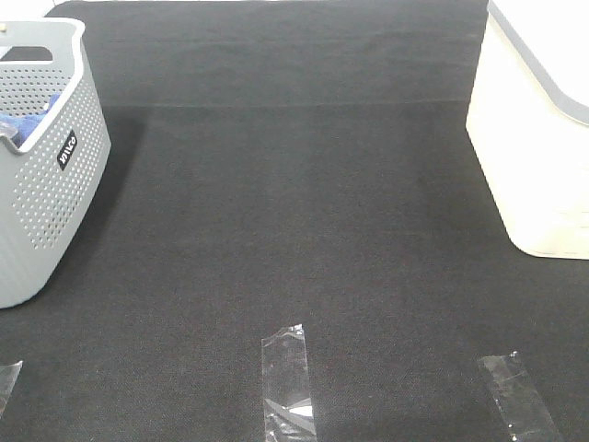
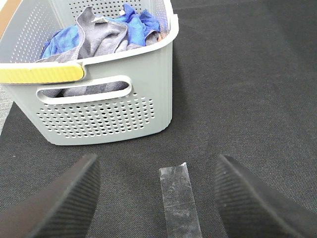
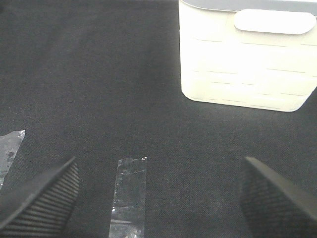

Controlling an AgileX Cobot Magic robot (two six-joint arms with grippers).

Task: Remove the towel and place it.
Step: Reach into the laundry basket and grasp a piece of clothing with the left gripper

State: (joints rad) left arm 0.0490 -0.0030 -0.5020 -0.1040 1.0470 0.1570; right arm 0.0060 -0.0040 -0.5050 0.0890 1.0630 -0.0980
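— While the left fingers stand wide apart and empty, low over the black table, where is the towel?
— Ahead of them, bunched in the grey perforated basket beside a bright blue cloth, well apart from the fingers.
— Any writing?
— A black label on the basket's side; its white letters are too small to read.
— And the right fingers?
— Spread wide too, empty, facing a cream bin.

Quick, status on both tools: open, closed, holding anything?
Left tool: open, holding nothing.
Right tool: open, holding nothing.
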